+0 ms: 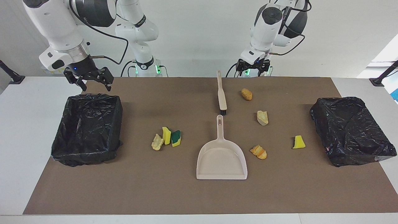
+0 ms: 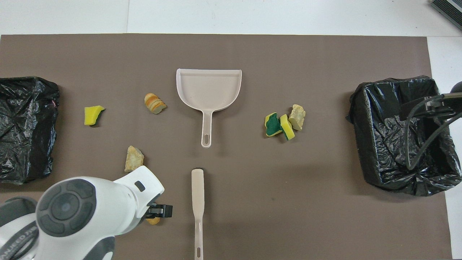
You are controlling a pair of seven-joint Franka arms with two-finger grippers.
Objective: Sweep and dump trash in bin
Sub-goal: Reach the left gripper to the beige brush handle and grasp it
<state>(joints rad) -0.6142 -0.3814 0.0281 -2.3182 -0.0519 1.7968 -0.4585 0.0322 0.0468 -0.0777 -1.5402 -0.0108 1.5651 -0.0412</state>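
Brush (image 1: 222, 93) lay nearest my left gripper (image 1: 252, 66), which hung open and empty above the oval chunk (image 1: 247, 94), handle running twelve-to-six from the robots toward the dustpan (image 1: 221, 155), trash (image 1: 167, 137) scattered, right gripper (image 1: 88, 77) waiting open over its bin (image 1: 87, 129).

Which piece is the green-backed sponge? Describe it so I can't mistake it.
Start at the dustpan, then look toward the right arm's bin: three pieces huddle there. The green-backed sponge is the one closest to the dustpan, the only piece with a dark green face.
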